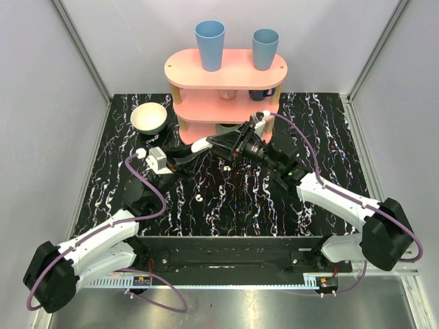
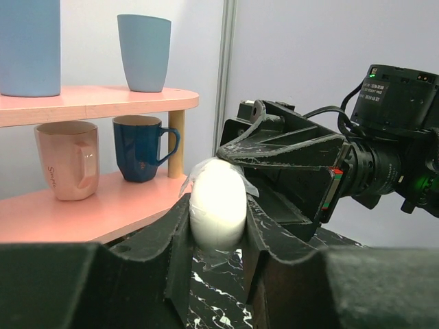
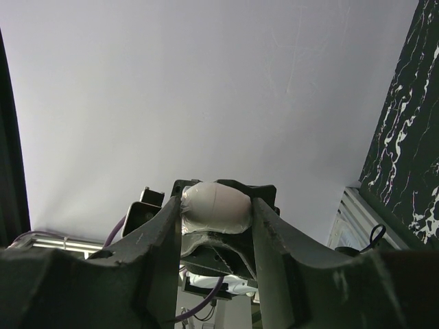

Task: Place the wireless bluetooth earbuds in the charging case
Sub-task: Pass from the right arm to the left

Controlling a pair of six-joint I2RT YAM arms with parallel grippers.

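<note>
The white charging case (image 2: 217, 199) is pinched between my left gripper's (image 2: 218, 218) two dark fingers and held above the black marble table (image 1: 226, 205). My right gripper (image 3: 216, 218) is shut on the same case (image 3: 214, 204) from the opposite side. Its black fingers (image 2: 288, 154) reach over the case's far end in the left wrist view. In the top view the two grippers meet at mid-table (image 1: 232, 146), in front of the pink shelf, with the case showing between them. A tiny white bit, perhaps an earbud (image 1: 198, 197), lies on the table nearer the arms.
A three-tier pink shelf (image 1: 226, 75) stands at the back with two blue cups (image 1: 209, 44) on top and a pink mug (image 2: 66, 159) and a navy mug (image 2: 140, 147) on its middle tier. A cream bowl (image 1: 149, 118) sits to its left. Grey walls enclose the table.
</note>
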